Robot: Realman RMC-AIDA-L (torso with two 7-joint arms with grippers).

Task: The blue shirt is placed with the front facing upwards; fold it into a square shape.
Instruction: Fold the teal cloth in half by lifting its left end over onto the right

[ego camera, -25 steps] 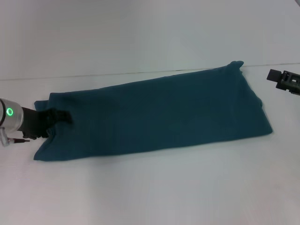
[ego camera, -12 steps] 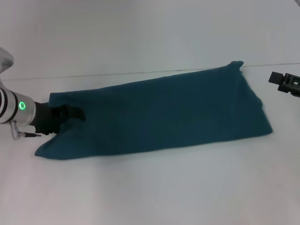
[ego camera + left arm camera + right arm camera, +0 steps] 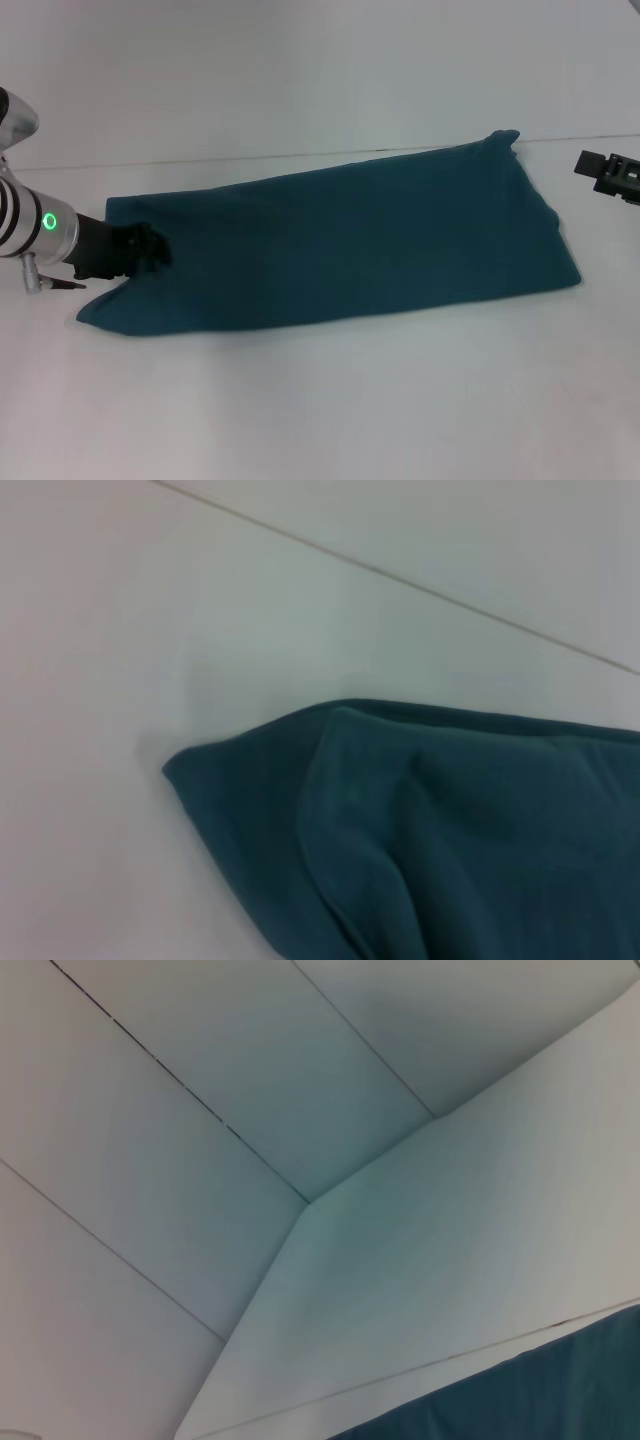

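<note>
at the blue shirt's [image 3: 340, 240] left end, left tool [image 3: 150, 248] closing on fabric

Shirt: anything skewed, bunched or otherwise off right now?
The shirt lies as a long folded strip slanting across the table, not square to its edge. The end at the left gripper is puckered, with one corner poking out. The right gripper is off to the side.
</note>
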